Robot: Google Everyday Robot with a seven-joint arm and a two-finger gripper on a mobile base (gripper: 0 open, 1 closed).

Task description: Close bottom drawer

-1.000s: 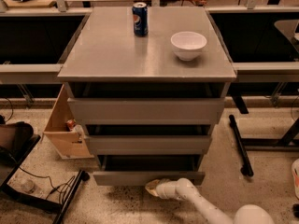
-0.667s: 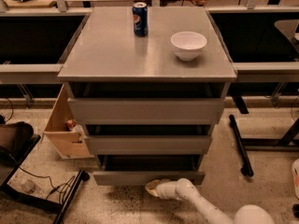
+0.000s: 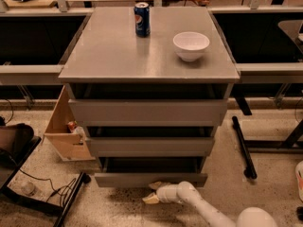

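The bottom drawer is the lowest grey front of the grey cabinet. It stands pulled out a little, with a dark gap above its front. My gripper is low near the floor, just in front of and below the drawer front, right of its middle. Its pale fingertips point left and stand spread wide with nothing between them. The white arm runs from the lower right.
A blue soda can and a white bowl stand on the cabinet top. A wooden box sits left of the cabinet. A black stand leg lies on the right, and cables and a dark frame on the left floor.
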